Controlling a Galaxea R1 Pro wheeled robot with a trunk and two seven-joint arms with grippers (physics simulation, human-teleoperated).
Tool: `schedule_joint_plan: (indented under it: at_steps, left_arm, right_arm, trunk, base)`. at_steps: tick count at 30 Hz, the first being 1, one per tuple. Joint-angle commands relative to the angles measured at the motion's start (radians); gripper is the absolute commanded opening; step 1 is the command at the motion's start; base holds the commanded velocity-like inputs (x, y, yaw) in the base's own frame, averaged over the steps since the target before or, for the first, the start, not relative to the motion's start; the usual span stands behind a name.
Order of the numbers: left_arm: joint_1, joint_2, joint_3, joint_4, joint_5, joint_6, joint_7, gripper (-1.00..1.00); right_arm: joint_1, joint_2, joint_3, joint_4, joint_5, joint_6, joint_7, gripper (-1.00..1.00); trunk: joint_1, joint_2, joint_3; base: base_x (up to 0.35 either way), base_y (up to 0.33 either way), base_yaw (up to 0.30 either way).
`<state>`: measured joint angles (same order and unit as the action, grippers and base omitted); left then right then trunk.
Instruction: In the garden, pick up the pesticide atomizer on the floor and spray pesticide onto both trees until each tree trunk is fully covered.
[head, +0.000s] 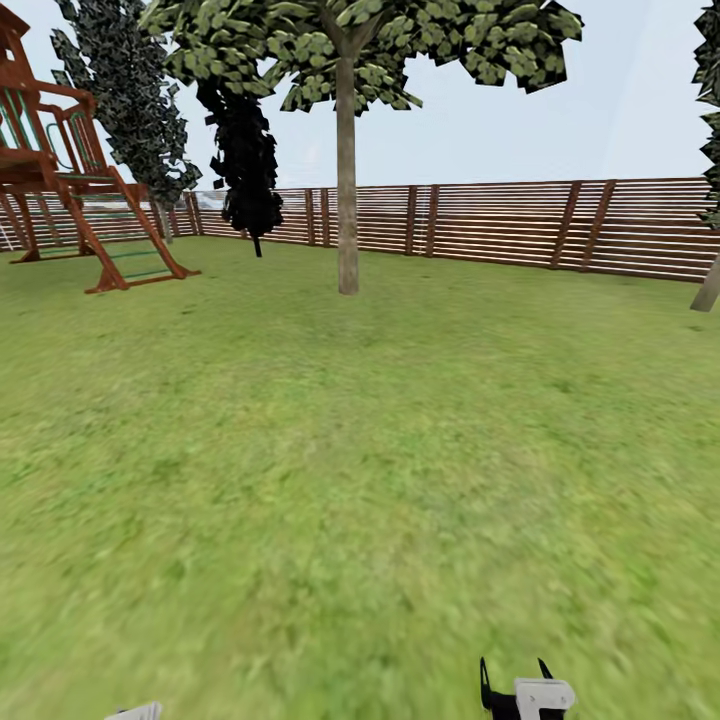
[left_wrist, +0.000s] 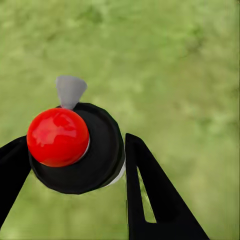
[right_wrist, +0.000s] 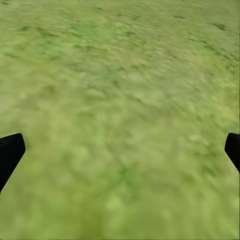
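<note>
Left tool (left_wrist: 75, 165) clamped on pesticide atomizer (left_wrist: 75, 150), red cap facing wrist camera, grey nozzle out sideways. Right tool (right_wrist: 120, 150) spread wide, empty, pointed down at grass. I judge next: drive toward tree trunk (head: 346, 180), well ahead; raise left arm, aim nozzle square at bark.

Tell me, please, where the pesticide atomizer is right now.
The left wrist view shows the pesticide atomizer between the left gripper's fingers, red knob toward the camera, above the lawn.
</note>
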<state>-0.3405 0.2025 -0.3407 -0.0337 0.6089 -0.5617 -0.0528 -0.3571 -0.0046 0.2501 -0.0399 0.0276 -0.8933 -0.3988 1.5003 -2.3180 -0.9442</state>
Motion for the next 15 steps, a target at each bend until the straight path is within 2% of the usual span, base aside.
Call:
schedule_joint_plan:
  at_steps: [1,15]
  left_arm:
    - [0.000,0.000,0.000,0.000,0.000,0.000,0.000,-1.00]
    - [0.008,0.002,0.000,-0.002,0.005,-0.001,-0.004,-1.00]
  right_arm:
    - [0.000,0.000,0.000,0.000,0.000,0.000,0.000,1.00]
    - [0.001,0.005,-0.001,0.014,-0.003,0.002,-0.003,1.00]
  trunk:
    - [0.000,0.000,0.000]
    - [0.000,0.000,0.000]
  base:
    - [0.332,0.000,0.000]
    - [0.332,0.000,0.000]
